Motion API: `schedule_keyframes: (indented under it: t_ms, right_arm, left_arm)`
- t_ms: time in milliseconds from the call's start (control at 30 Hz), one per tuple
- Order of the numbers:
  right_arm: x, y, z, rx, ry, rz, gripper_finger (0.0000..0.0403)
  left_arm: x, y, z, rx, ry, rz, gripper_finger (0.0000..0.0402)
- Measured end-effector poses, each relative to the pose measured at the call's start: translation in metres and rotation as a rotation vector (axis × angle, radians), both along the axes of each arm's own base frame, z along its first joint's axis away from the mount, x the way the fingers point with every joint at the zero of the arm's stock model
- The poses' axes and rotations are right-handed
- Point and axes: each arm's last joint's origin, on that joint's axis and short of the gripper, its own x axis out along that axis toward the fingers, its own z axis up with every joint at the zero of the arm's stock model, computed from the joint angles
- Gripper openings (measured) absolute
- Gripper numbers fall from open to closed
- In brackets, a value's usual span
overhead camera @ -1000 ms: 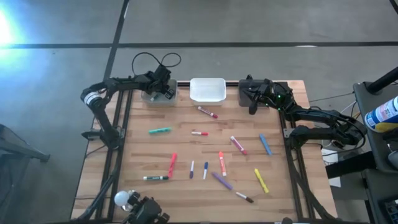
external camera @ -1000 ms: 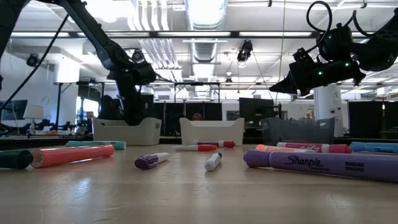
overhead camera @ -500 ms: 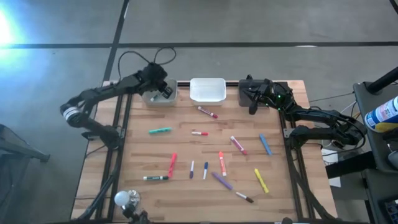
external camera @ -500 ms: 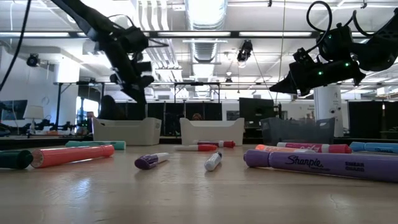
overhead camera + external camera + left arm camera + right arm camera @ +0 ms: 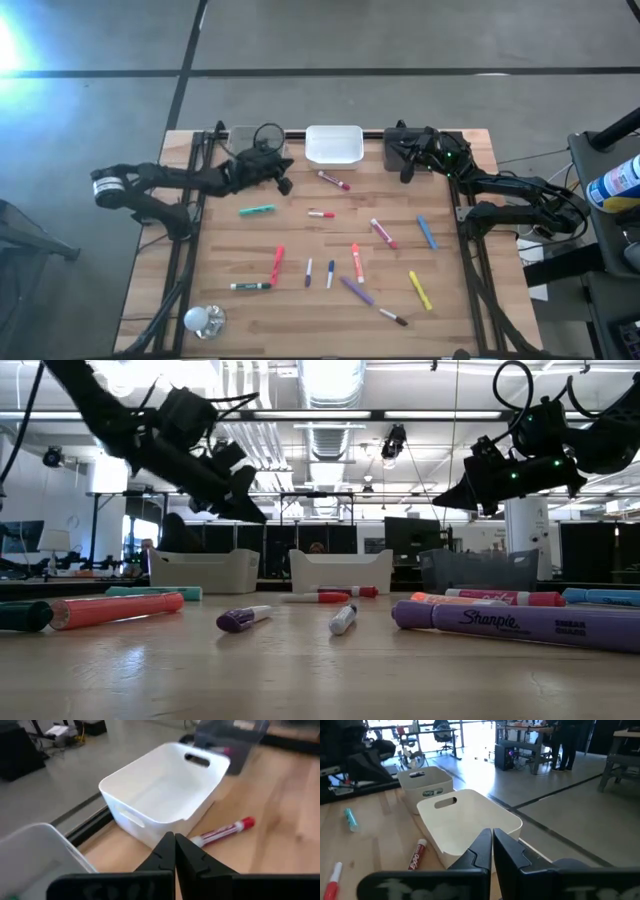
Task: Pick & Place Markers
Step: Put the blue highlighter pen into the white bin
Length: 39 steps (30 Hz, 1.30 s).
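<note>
Several markers lie flat on the wooden table: a red-capped white one near the white bin, a green one, a pink one, a blue one, a yellow one and a purple one. My left gripper is shut and empty above the table, just near of the clear bin; its wrist view looks at the white bin and the red-capped marker. My right gripper hangs shut and empty by the black bin.
Three bins stand in a row along the far edge: clear, white, black. A white light bulb lies at the near left corner. More markers are scattered over the table's middle and near part, such as an orange one and a black one.
My left gripper has risen out of the clear bin, then swung toward the table's near edge and a little right, tipping from pointing down to slanting nearly level. It now hangs over the table beside the bin. My right arm has kept still.
</note>
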Motion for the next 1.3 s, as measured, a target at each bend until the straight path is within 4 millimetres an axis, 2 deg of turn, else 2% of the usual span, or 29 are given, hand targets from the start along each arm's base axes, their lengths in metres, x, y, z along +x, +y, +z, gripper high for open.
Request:
schedule_keyframes:
  t_ms: [200,367,600,800,1033,1300]
  right_arm:
    - [0.004,0.0,0.007,0.031,-0.045,0.089,0.0013]
    - [0.023,0.011,0.017,0.035,-0.034,0.226,0.0013]
    - [0.056,0.033,0.027,0.119,0.196,0.25,0.0013]
    - [0.068,0.054,0.033,0.262,0.379,0.176,0.0013]
    - [0.066,0.084,0.029,0.501,0.581,0.101,0.0028]
    - [0.043,0.108,0.019,0.812,0.797,-0.144,0.0103]
  left_arm:
    - [-0.011,-0.005,-0.011,0.012,-0.126,0.0,0.0]
    - [-0.015,-0.01,-0.015,0.017,-0.183,-0.099,0.0]
    - [-0.019,-0.012,-0.018,0.031,-0.19,-0.125,0.0]
    - [-0.019,-0.013,-0.018,0.03,-0.191,-0.128,0.0]
    - [-0.017,-0.017,-0.019,0.024,-0.188,-0.144,0.0]
    - [-0.017,-0.023,-0.022,0.002,-0.188,-0.164,0.0]
